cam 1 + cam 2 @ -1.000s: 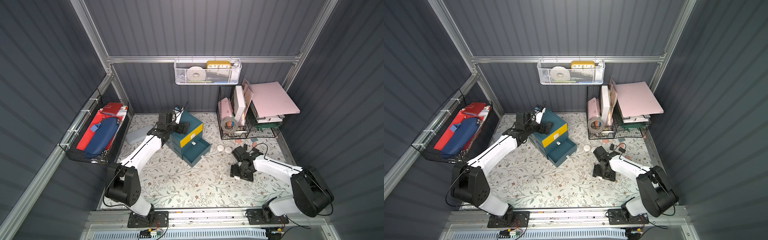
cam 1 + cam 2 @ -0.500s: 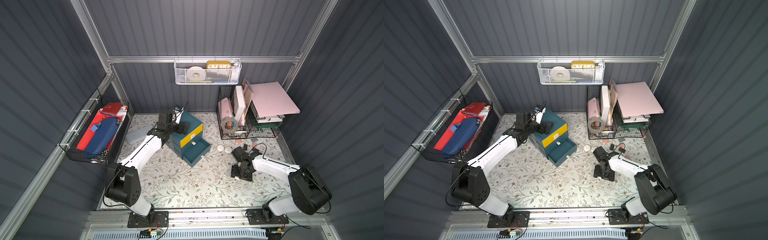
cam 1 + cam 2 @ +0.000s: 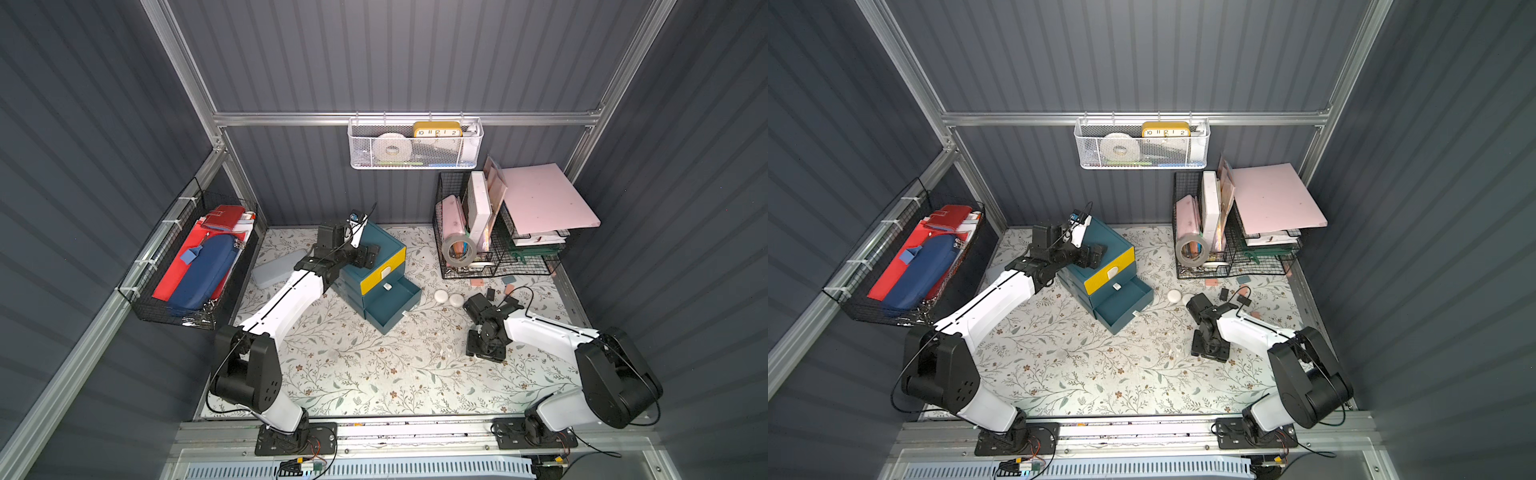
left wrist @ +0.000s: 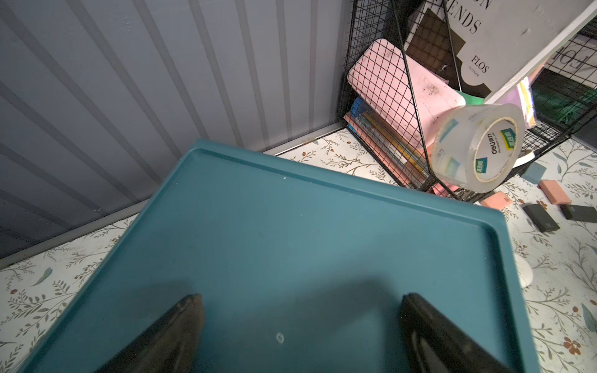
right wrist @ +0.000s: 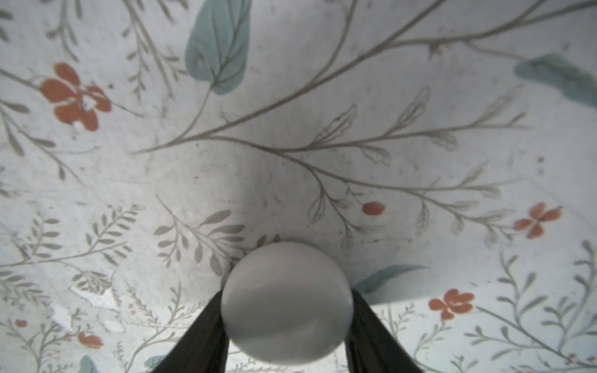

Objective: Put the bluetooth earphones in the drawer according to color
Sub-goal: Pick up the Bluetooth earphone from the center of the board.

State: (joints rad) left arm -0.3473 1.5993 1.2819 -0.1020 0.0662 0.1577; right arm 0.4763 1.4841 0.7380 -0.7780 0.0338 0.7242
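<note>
In the right wrist view my right gripper (image 5: 287,294) is shut on a white bluetooth earphone case (image 5: 286,303) that lies on the floral table, a black finger touching each side. In both top views that gripper (image 3: 485,352) points down and hides the case. Two more white cases (image 3: 441,296) (image 3: 456,300) lie near the drawer cabinet (image 3: 384,253), whose lowest teal drawer (image 3: 390,305) is pulled out under the yellow front (image 3: 382,276). My left gripper (image 4: 300,310) rests open on the cabinet's teal top (image 4: 290,226), nothing between its fingers.
A wire rack (image 3: 469,232) with a tape roll (image 3: 459,249) stands at the back right, small pink and black chips (image 3: 491,293) in front of it. A pale grey-blue case (image 3: 276,268) lies left of the cabinet. A wall basket (image 3: 187,266) hangs at the left.
The right gripper's jaws have closed in onto the white case and the arm has shifted slightly. The left arm has not moved.
</note>
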